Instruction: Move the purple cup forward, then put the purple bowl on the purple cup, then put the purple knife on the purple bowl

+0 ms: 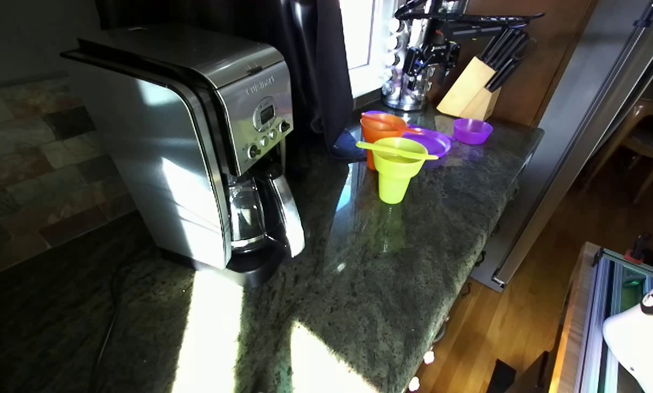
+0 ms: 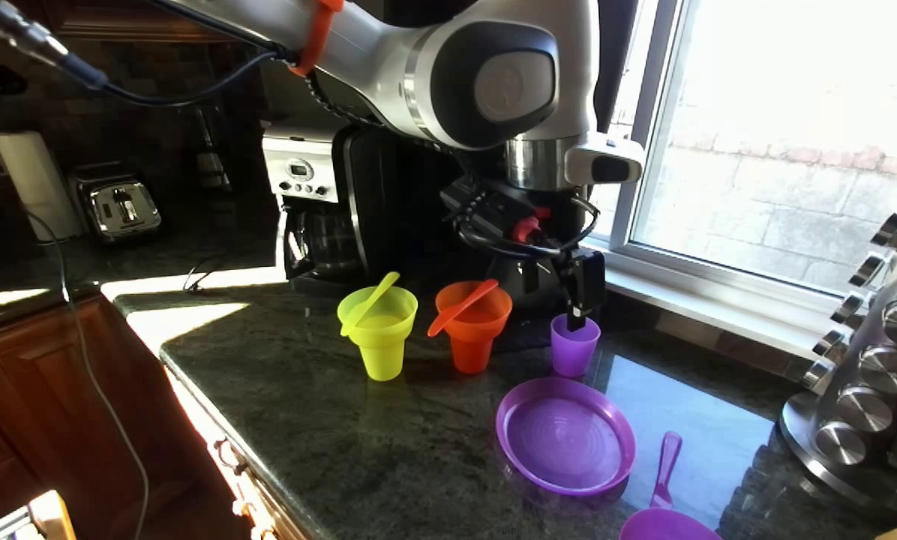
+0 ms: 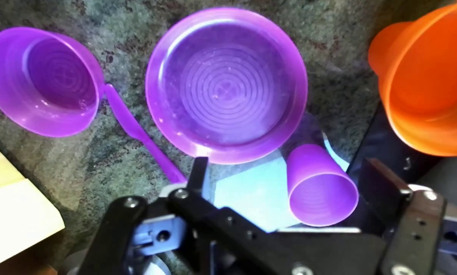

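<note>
Small tapered purple plastic tumbler [image 2: 573,356] stands upright near the window-side edge of the dark stone surface [image 2: 388,465]; likely light, thin-walled, slick, slightly springy, best pinched gently on opposite sides below the rim. End effector [image 3: 287,168] spread wide, nothing held; it is well above the rim, not touching it. Orange plastic stack [image 1: 378,130] hides nearly all the tumbler in an exterior view.
</note>
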You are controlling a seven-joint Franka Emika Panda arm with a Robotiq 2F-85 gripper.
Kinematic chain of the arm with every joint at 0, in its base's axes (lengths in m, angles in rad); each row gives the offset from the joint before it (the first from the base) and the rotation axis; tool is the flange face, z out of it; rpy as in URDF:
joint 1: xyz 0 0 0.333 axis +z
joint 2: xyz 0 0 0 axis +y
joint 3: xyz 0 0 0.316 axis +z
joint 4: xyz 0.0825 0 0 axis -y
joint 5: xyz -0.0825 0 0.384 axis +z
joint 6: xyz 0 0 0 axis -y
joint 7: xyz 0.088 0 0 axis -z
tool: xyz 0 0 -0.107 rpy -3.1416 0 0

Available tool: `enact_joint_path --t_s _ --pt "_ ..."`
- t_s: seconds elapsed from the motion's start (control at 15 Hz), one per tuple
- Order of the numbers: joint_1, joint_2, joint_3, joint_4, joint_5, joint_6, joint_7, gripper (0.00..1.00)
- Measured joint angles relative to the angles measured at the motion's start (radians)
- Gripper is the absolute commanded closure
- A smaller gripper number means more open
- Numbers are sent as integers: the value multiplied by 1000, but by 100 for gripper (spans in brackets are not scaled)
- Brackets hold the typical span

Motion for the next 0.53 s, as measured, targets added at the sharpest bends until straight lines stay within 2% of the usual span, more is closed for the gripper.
enact_joint_path --t_s 0.53 --pt "-3 208 3 158 65 117 -11 0"
